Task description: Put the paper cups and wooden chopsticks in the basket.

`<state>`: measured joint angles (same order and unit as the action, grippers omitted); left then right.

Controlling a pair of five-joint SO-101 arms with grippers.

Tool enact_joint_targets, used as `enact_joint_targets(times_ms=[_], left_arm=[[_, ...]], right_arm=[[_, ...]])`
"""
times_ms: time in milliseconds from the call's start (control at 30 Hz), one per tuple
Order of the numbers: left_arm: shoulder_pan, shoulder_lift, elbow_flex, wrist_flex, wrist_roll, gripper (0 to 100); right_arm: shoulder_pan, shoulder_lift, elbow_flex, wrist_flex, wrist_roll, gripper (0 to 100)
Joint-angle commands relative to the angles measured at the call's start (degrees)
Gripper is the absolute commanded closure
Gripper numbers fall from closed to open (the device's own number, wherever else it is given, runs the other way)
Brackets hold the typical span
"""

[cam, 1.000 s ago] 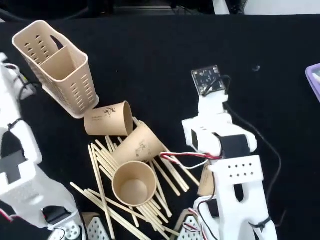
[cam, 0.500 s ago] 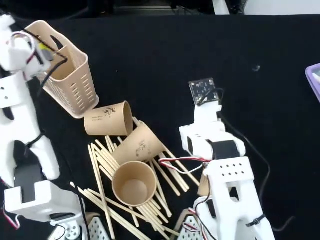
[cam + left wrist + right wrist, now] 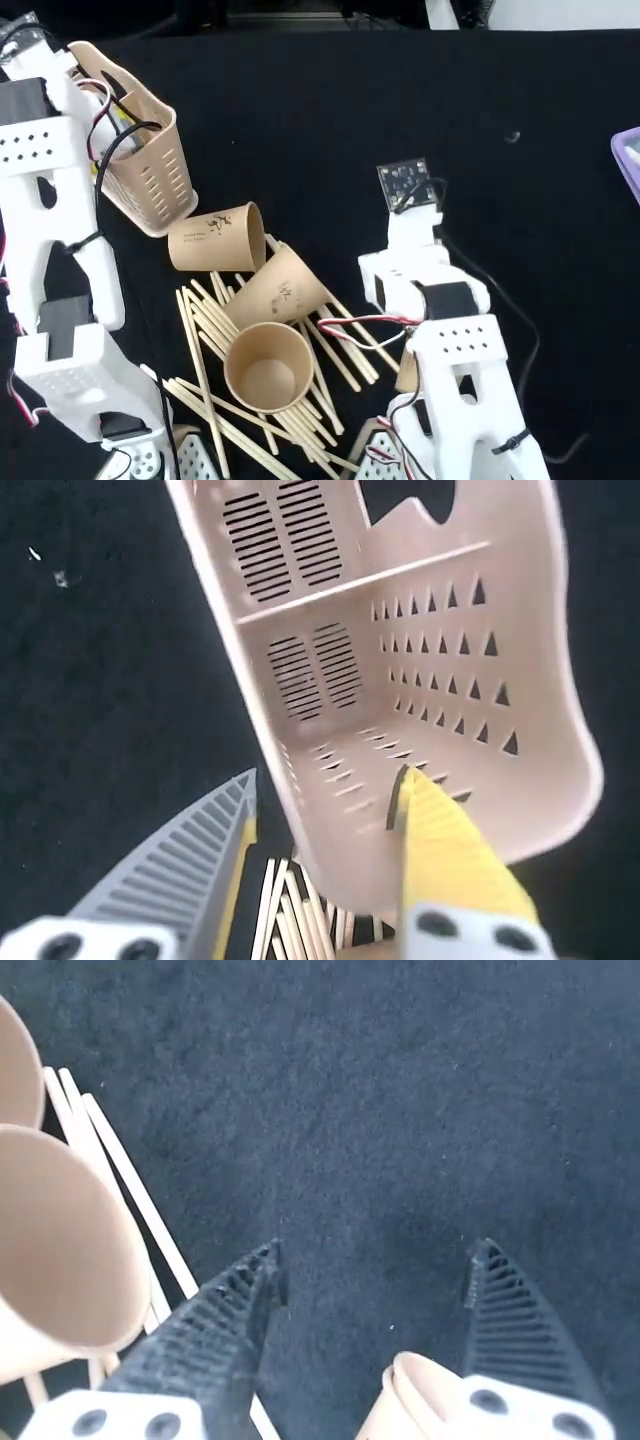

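A beige slotted basket (image 3: 140, 165) stands at the table's far left. My left gripper (image 3: 118, 112) is open at its rim; in the left wrist view the gripper (image 3: 325, 775) straddles a basket (image 3: 420, 650) wall, the yellow finger inside and the grey one outside. Two paper cups (image 3: 215, 238) (image 3: 280, 288) lie on their sides and a third cup (image 3: 267, 367) stands upright on a heap of wooden chopsticks (image 3: 205, 345). My right gripper (image 3: 378, 1250) hangs open over bare black cloth, with a cup (image 3: 50, 1250) and chopsticks (image 3: 120, 1180) beside it.
Another cup (image 3: 408, 365) lies partly under the right arm (image 3: 440, 300); its rim (image 3: 420, 1400) shows in the right wrist view. A purple object (image 3: 628, 160) sits at the table's right edge. Black cloth stretches across the far and right side.
The left arm rose from the left edge, beside the basket, and swung over to it, its gripper now at the rim. The right arm moved slightly down.
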<state>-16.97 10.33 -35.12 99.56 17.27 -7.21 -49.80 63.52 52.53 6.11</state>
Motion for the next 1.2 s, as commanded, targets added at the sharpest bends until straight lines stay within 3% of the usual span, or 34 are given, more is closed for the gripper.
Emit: enact_joint_targets(times_ms=[0,100,200,433,600,767,1167], left_arm=[[2.0,0.0,-1.3,-1.3,0.0,82],[6.4,0.4,-1.4,-3.8,-5.3,98],[11.6,0.0,-1.2,-4.6,-15.6,97],[16.3,-0.1,-10.2,-5.7,-21.7,97],[17.2,0.5,-11.3,-5.5,-22.5,96],[16.8,0.4,-4.4,-5.8,-22.1,84],[14.2,-0.1,-9.7,-4.2,-18.9,84]], right_arm=[[-0.5,-1.7,-0.5,-1.0,-0.3,70.9],[-0.4,-1.7,-0.5,-1.0,-0.5,70.9],[-0.3,-1.7,-0.4,-0.9,-0.6,70.9],[-0.2,-1.7,-0.4,-0.8,-0.6,70.9],[-0.2,-1.7,-0.4,-0.8,-0.6,70.9],[-0.2,-1.7,-0.3,-0.6,-0.6,70.9],[-0.4,-1.7,0.5,-0.9,-0.6,70.9]])
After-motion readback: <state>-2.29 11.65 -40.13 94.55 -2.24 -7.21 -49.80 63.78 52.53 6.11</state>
